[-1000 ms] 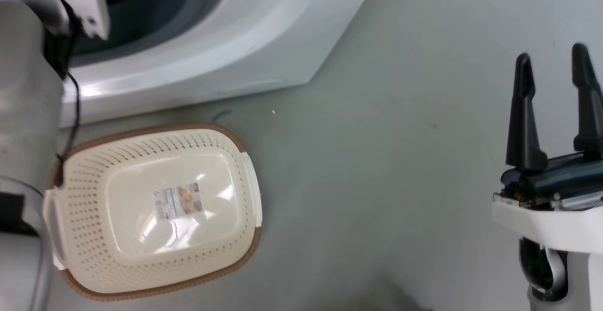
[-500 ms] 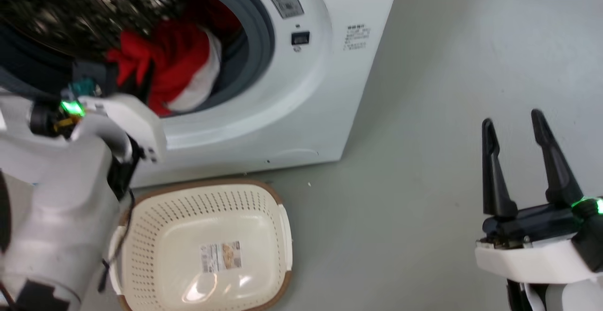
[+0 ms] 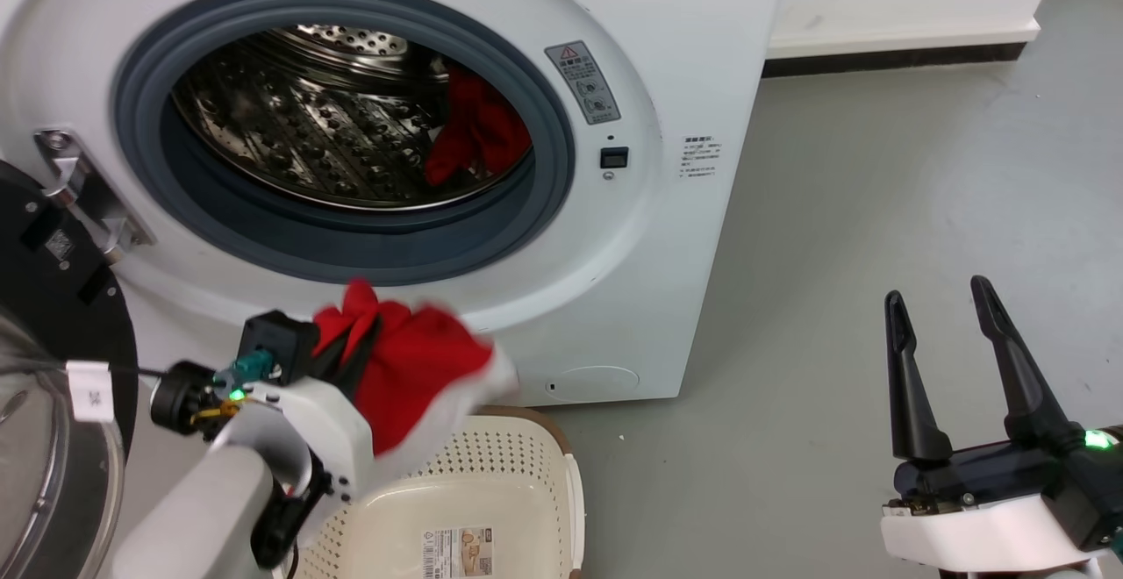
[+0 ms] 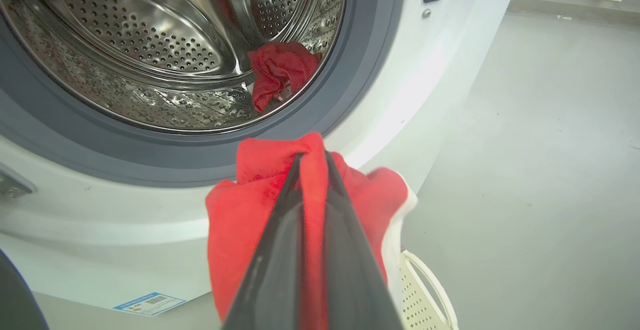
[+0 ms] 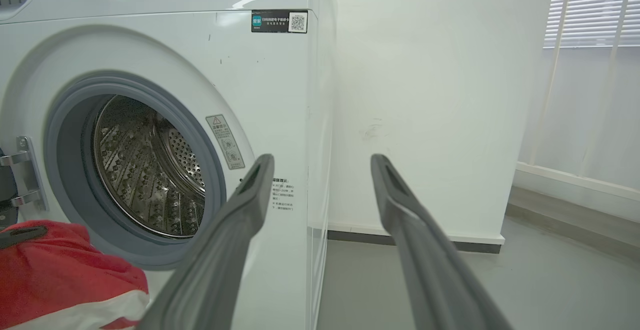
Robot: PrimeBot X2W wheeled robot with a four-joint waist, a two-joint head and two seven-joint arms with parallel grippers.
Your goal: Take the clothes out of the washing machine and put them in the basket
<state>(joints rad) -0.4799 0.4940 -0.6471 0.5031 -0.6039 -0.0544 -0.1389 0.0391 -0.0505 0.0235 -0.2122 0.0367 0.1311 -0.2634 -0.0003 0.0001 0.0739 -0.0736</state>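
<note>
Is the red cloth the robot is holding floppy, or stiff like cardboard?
Probably floppy: the red cloth bunches and droops around the left gripper pinching it. Likely light too: one thin pinched fold carries it all. Its loose hanging end might catch the basket rim going down.

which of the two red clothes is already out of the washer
The white-edged red garment pinched by the left gripper, outside the washing machine by the basket. The other red piece lies in the drum.
</note>
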